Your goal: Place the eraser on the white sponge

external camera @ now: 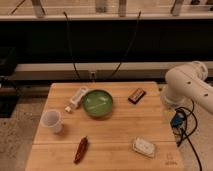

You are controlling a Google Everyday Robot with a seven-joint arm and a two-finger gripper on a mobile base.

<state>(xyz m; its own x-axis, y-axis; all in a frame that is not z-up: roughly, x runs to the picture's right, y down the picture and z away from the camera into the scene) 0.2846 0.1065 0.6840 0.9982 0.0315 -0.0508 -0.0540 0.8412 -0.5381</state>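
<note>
Dim room, a dark band behind; soft overhead light makes the wooden table the brightest surface; a pale sheen lies inside the green bowl; shadows under the white cup are faint; the white arm glows pale at the table's right edge, its gripper out of sight.

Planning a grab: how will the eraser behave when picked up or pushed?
The eraser looks flat and small, so probably light and unlikely to roll. Lying low on the table, it may slide if nudged. The gripper hangs by the table's right edge, apart from it.
</note>
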